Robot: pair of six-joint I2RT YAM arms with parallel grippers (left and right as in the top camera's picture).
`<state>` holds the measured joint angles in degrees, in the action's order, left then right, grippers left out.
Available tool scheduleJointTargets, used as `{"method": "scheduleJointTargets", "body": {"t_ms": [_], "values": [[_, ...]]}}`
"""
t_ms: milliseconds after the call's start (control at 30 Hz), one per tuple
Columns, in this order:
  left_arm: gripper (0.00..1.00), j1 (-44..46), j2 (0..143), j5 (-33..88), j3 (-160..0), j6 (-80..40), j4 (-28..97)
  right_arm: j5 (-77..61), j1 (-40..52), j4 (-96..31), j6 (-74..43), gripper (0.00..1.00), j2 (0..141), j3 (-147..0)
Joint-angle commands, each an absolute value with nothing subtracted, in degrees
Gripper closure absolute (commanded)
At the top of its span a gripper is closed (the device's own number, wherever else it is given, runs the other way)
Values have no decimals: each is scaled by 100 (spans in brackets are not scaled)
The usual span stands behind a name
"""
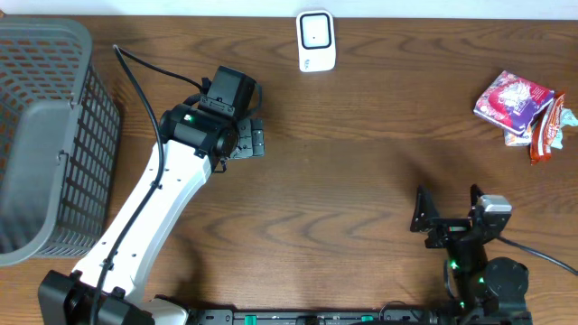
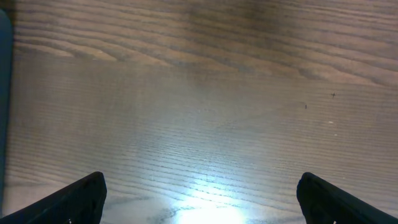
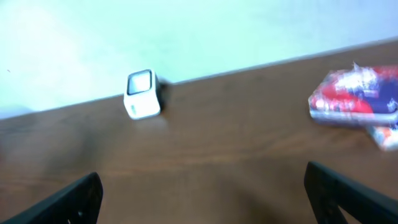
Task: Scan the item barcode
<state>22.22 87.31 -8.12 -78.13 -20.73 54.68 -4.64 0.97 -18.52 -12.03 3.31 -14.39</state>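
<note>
Up at two o'clock on the table [image 1: 361, 181], the snack packets [image 1: 513, 101] lie in a small pile, well apart from both grippers. White scanner [image 1: 316, 41] at twelve o'clock, by the far edge. Right gripper [image 1: 449, 206] sits at five o'clock, jaws wide apart, holding nothing. Left gripper [image 1: 248, 142] at ten o'clock, jaws spread over bare wood, grey basket [image 1: 45, 135] out at nine.
</note>
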Motion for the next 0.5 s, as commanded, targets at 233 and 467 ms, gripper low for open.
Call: {"method": "scheduleJointTargets", "body": {"t_ms": [233, 467], "values": [[2, 2213, 8683, -932, -7773, -2018, 5483, -672, 84, -930, -692, 1, 30, -792], [2, 2213, 8683, -932, -7773, -2018, 5483, -978, 84, -200, -397, 1, 30, -329]]}}
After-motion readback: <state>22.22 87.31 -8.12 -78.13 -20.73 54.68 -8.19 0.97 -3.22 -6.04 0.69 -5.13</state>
